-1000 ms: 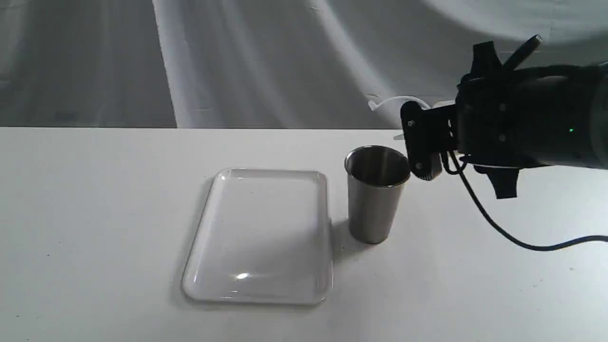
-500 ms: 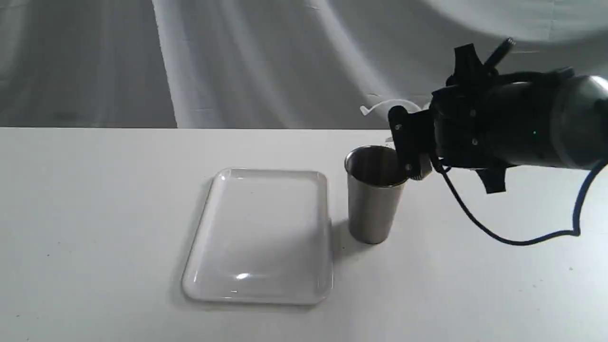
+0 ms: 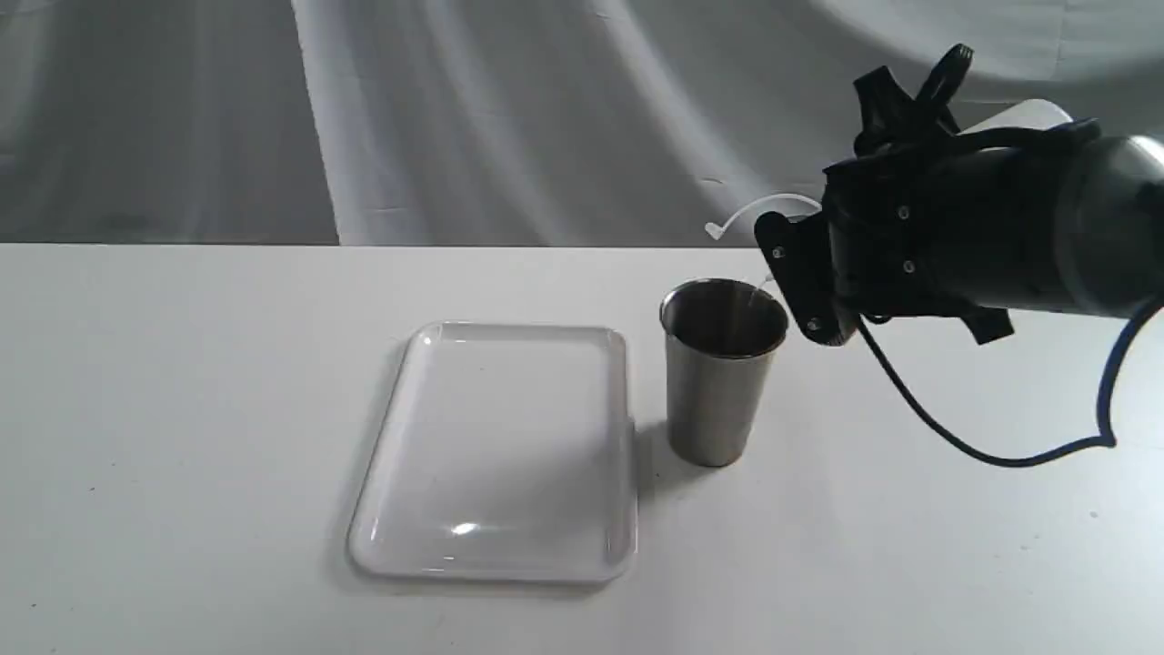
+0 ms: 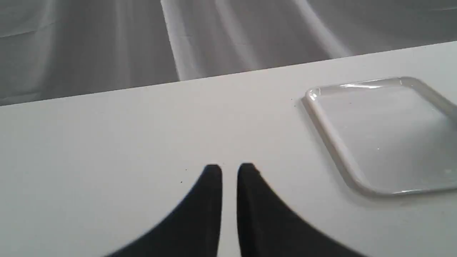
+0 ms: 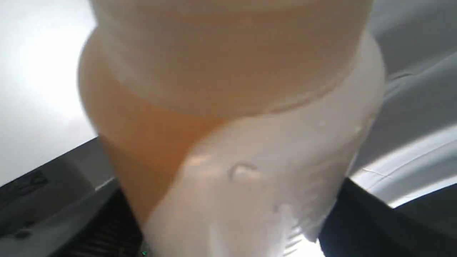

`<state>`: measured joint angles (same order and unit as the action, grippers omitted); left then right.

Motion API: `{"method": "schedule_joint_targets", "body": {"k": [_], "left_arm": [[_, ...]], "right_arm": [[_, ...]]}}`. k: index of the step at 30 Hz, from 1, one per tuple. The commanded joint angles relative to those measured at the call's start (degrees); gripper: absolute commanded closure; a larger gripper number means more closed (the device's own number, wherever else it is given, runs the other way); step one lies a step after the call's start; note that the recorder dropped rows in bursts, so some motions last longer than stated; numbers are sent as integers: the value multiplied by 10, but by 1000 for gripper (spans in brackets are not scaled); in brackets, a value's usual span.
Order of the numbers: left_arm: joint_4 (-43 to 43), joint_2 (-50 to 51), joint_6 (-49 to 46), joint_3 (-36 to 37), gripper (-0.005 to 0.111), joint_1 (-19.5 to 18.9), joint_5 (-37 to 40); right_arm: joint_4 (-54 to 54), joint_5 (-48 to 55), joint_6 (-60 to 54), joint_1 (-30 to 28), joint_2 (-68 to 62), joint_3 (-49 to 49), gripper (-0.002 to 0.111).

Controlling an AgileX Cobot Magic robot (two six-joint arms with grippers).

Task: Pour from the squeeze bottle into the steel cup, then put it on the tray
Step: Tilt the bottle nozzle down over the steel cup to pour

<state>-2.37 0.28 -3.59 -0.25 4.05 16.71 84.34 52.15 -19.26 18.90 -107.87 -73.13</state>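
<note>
The steel cup point(image 3: 721, 382) stands upright just right of the white tray point(image 3: 420, 346). My right gripper point(image 3: 802, 268) is shut on the squeeze bottle point(image 5: 228, 125), held tilted to the cup's upper right. The bottle's pale nozzle tip point(image 3: 757, 289) points down over the cup's right rim, and its cap strap point(image 3: 753, 209) curls above. Its whitish base point(image 3: 1032, 114) sticks up behind the arm. Amber liquid point(image 5: 142, 150) lies slanted inside the bottle. My left gripper point(image 4: 229, 167) hovers low over the bare table left of the tray point(image 4: 332, 139), fingers nearly touching and holding nothing.
A black cable point(image 3: 946, 437) hangs in a loop from the right arm down toward the table point(image 3: 182, 409) right of the cup. A grey cloth backdrop point(image 3: 455, 118) rises behind the table's far edge.
The right arm has rolled and lifted its rear, tipping the bottle more steeply. The gripper went left over the cup, then drew slightly back. Cup and tray have not moved.
</note>
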Motion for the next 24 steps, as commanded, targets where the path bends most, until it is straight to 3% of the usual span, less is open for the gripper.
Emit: {"method": "schedule_joint_targets", "body": {"k": [1, 24], "left_arm": [[-2, -3, 1, 3, 98, 2, -4], [-2, -3, 1, 3, 98, 2, -4]], "right_arm": [[35, 14, -19, 5, 6, -6, 59], [61, 21, -91, 11, 6, -6, 59]]}}
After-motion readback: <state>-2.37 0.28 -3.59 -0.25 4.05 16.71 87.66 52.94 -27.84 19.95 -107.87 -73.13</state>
